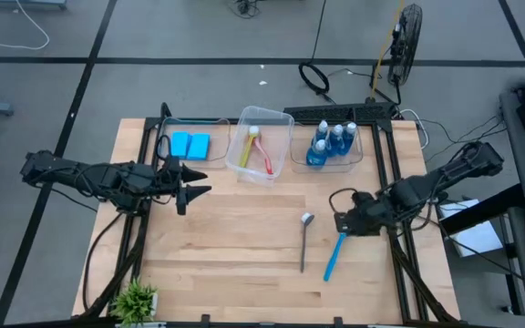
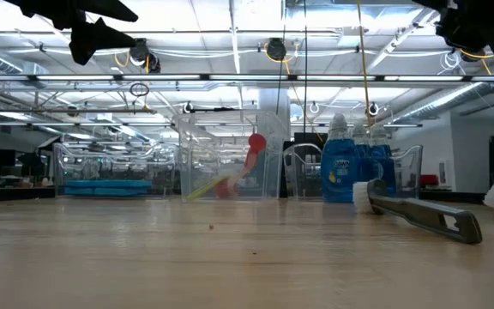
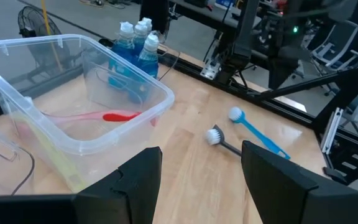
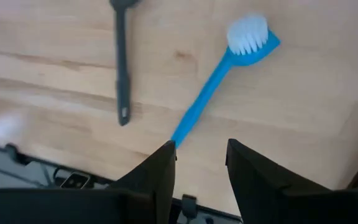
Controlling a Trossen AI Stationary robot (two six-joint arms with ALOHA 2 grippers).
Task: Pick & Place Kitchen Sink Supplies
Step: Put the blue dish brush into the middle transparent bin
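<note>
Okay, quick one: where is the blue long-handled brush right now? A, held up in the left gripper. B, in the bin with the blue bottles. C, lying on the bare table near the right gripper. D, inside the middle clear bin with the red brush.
C: the blue brush lies flat on the wooden table, beside the grey brush, just under the open right gripper.

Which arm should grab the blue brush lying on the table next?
The right one, probably. The right gripper hangs open just above the blue brush, whose handle shows right ahead of its fingers. The left gripper, also open, is across the table by the middle bin.
</note>
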